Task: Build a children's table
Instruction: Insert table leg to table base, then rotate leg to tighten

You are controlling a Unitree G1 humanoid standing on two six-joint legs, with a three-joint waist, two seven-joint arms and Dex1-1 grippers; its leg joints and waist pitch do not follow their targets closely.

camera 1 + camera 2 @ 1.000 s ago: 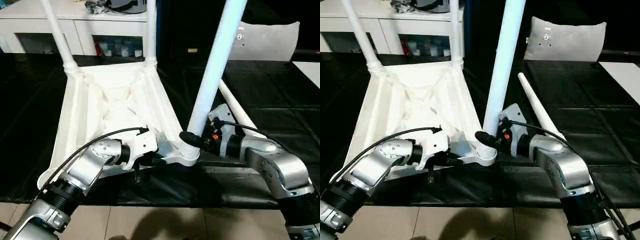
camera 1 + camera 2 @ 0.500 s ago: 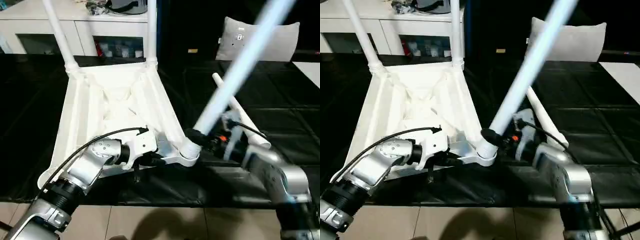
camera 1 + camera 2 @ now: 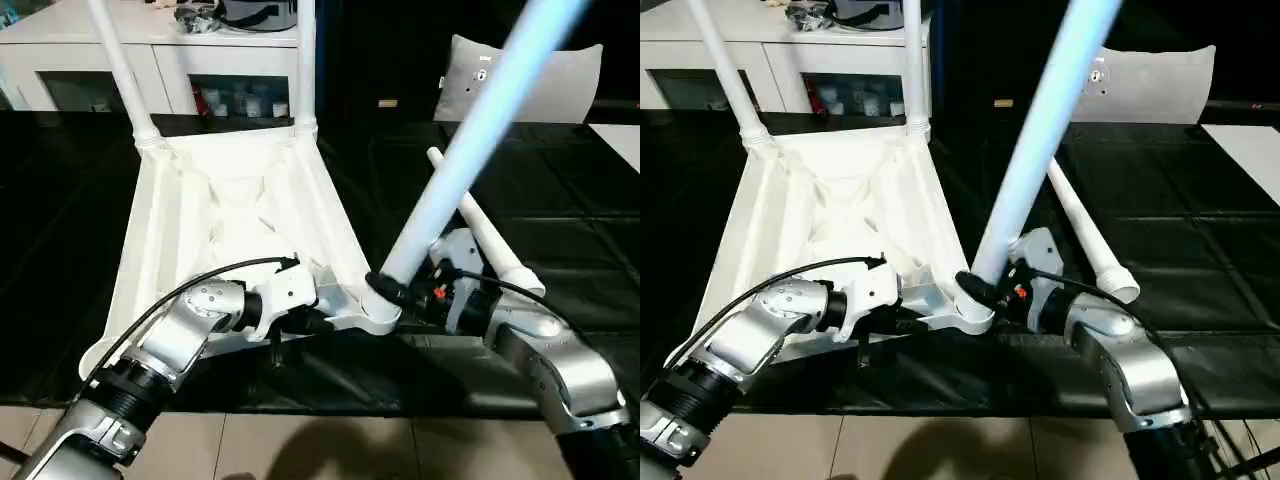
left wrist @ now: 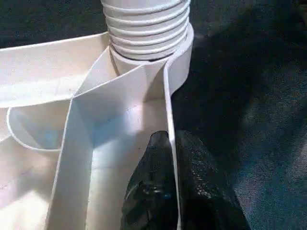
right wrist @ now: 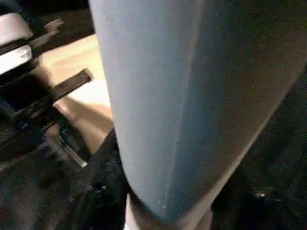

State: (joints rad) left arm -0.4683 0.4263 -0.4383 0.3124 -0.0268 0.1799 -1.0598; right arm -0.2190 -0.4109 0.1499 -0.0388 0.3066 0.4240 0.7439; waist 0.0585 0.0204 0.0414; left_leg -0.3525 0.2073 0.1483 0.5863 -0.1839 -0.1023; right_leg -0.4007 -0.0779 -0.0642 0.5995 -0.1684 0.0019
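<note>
The third leg (image 3: 455, 165) has tilted rightward since a second ago, its top cut off. Right gripper (image 3: 392, 290) clasps its base; left gripper (image 4: 165, 191) pinches the tabletop (image 3: 200, 215) rim.

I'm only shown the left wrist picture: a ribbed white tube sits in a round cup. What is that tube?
Observer: It's a long table leg, leaning to the robot's right from the near corner socket of the upturned tabletop.
Operator: Is anything holding it?
Observer: Yes, the right pincer is closed around its base, just above the socket.
Operator: Any other legs?
Observer: Two far legs stand in the far corners, and a fourth leg lies loose on the black mat.
</note>
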